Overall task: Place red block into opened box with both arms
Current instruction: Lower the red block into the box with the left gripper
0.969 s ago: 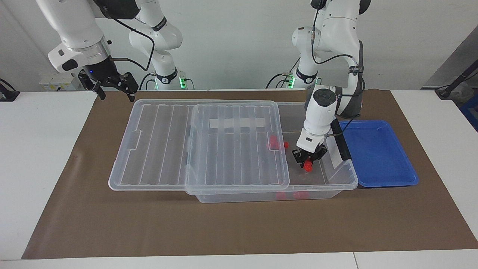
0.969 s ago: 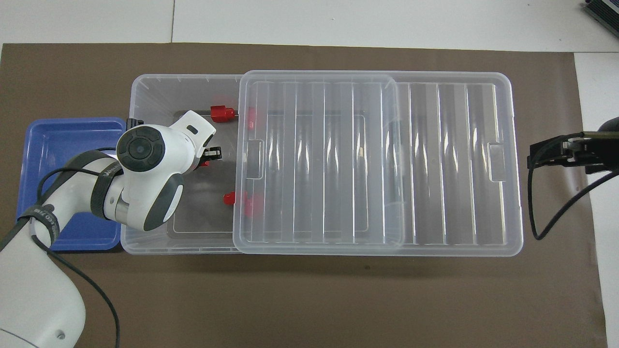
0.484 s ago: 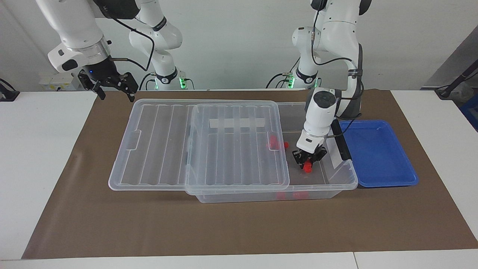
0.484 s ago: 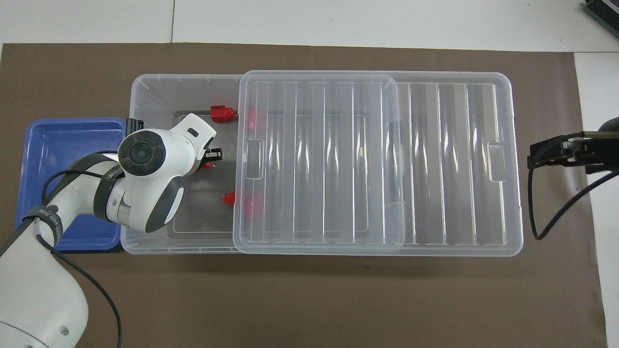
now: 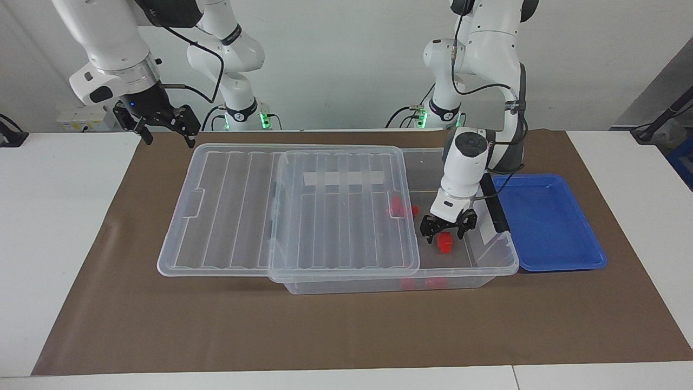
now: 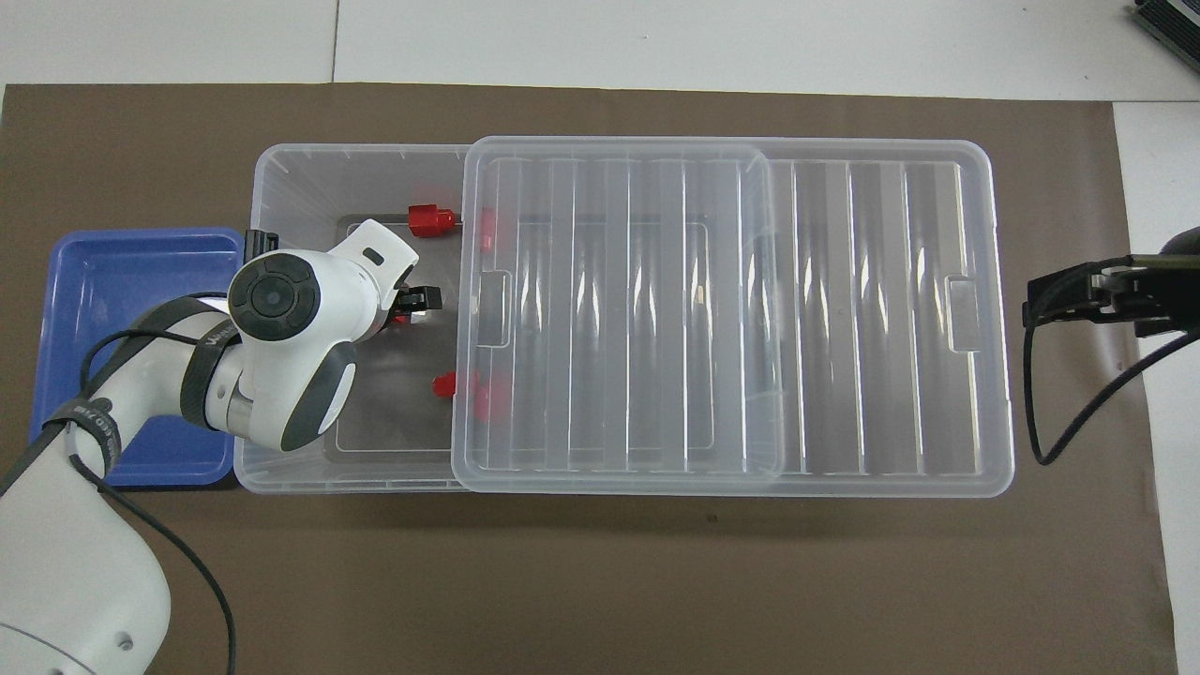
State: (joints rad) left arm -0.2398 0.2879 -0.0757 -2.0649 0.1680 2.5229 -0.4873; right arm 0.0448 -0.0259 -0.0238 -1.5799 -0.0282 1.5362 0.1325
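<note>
The left end effector (image 5: 443, 232) hangs inside the box (image 5: 490, 259), fingers apart, with the red block (image 5: 444, 242) lying just beneath them on the box floor. The block looks light, rigid and smooth; pinching its flat sides should suit it best. The right end effector (image 5: 163, 125), fingers spread, waits past the box lid's (image 5: 233, 206) end.

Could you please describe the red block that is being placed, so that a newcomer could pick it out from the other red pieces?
Find the clear box, at its uncovered end beside the blue tray. The red block lies there directly under the left gripper, whose fingers are spread. The other red pieces sit by the lid's edge.
</note>
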